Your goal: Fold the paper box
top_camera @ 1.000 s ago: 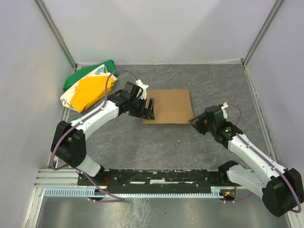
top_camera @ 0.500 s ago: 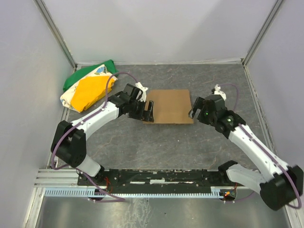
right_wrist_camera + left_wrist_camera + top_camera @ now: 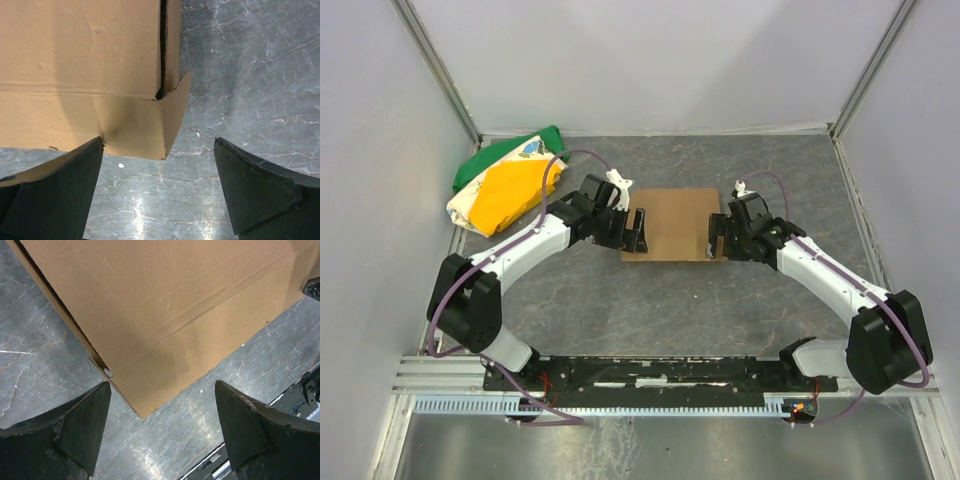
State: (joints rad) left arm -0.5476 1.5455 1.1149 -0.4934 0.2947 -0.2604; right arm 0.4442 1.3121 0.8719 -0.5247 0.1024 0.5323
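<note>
Lying between left fingers (image 3: 80, 425), right fingers (image 3: 55, 195): paper box (image 3: 675, 222).

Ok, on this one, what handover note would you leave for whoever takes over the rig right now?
Left gripper: open, empty, poised over the near corner at the left end of the paper box.
Right gripper: open, empty, over the near corner at the right end, where a small flap sits slightly off the box.
Box: lying in the middle of the table, not gripped. The cloth bundle sits far left, apart from it.
Done: both arms placed at the ends.
Left: closing the front flap; side walls already raised.
</note>
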